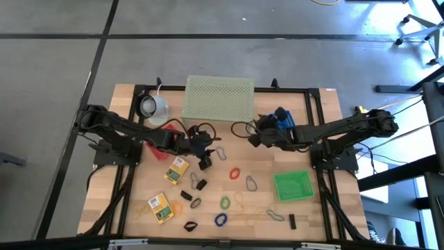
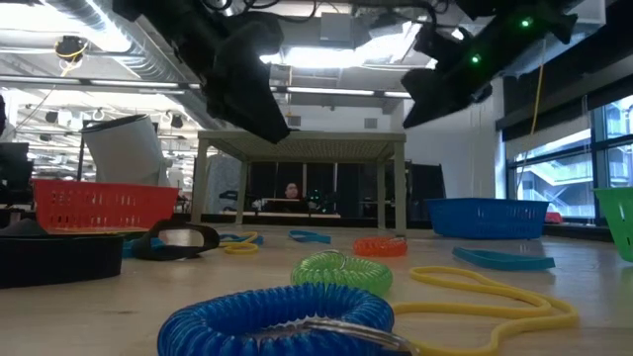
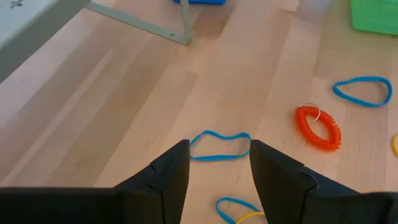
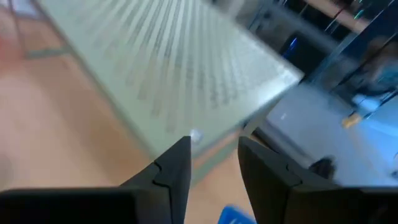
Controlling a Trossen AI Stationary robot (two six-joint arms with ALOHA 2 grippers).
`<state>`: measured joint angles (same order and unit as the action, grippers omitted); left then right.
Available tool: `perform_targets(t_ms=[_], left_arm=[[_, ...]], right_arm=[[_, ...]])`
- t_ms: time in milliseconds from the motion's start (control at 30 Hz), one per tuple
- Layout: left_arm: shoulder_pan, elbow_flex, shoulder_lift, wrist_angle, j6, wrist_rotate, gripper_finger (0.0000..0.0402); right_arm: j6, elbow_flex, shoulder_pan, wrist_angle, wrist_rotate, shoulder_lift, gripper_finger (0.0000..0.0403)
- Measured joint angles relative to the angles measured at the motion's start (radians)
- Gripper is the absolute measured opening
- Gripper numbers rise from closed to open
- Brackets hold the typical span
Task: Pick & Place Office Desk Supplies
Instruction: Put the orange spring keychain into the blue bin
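Green tray [image 1: 292,186], seemingly bare inside

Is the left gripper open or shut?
Open. In the left wrist view the left gripper has a gap between its fingers, showing the blue loop.

Overhead, table-level, two wrist views

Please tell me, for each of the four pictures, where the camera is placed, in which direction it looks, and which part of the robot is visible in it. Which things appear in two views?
High view: above the table, looking straight down; both arms show.
Low view: at table-top height, looking level toward the room; both arms hang from above.
Left wrist view: on the left arm, looking past the open left gripper at the wood.
Right wrist view: on the right arm, past the open right gripper at the pale green stand.
Shared: the orange coil also shows from above; the stand shows in all four views.
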<state>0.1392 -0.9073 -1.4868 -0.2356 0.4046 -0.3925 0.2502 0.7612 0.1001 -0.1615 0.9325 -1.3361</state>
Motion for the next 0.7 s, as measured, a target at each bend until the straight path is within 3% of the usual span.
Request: perform_targets(t_ms=[200, 367, 500, 600, 700], left_arm=[[0.000, 0.000, 0.000, 0.000, -0.084, 0.041, 0.0164], [0.027, 0.000, 0.000, 0.043, -0.100, 0.099, 0.0164], [0.082, 0.000, 0.000, 0.103, -0.104, 0.102, 0.0164], [0.116, 0.000, -0.004, 0.154, -0.104, 0.097, 0.0164], [0.150, 0.000, -0.024, 0.209, -0.104, 0.069, 0.0164]], right_arm=[[-0.236, 0.000, 0.003, 0.136, 0.004, 0.000, 0.0135], [-0.196, 0.000, 0.035, 0.043, -0.126, 0.001, 0.0135], [-0.226, 0.031, 0.072, 0.013, -0.140, 0.002, 0.0135], [-0.134, 0.090, 0.113, -0.022, -0.168, 0.005, 0.0135], [-0.047, 0.138, 0.144, -0.076, -0.290, 0.005, 0.0135]])
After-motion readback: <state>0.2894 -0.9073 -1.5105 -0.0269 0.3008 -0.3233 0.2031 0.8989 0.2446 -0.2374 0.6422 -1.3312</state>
